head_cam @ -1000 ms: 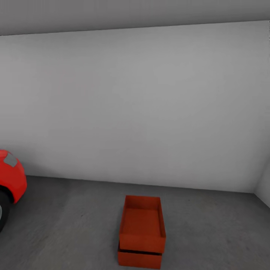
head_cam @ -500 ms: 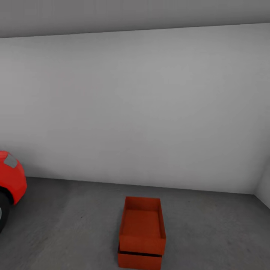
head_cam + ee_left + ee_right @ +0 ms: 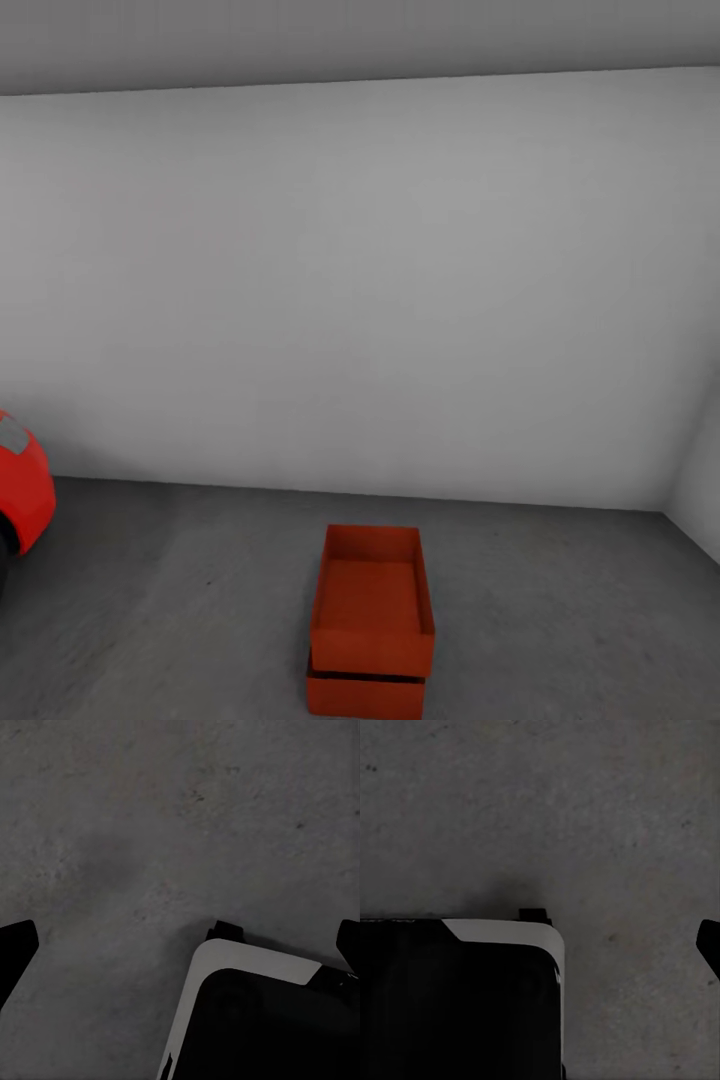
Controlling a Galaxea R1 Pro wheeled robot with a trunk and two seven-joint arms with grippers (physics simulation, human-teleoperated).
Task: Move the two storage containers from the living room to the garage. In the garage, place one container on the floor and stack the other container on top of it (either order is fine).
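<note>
Head view shows the garage. At the left edge is the nose of a red car (image 3: 18, 485). Near the middle of the grey floor (image 3: 560, 620) sit the two storage containers. The top container (image 3: 372, 600) rests on the bottom container (image 3: 365, 695), and both are open on top. A white wall (image 3: 360, 290) stands behind them. They are well apart from the car. Left wrist view looks down at the floor, with dark fingertips (image 3: 13, 952) at both sides, spread wide with nothing between them. Right wrist view shows one dark fingertip (image 3: 711, 945) at the edge, so I cannot tell if that gripper is open or closed.
</note>
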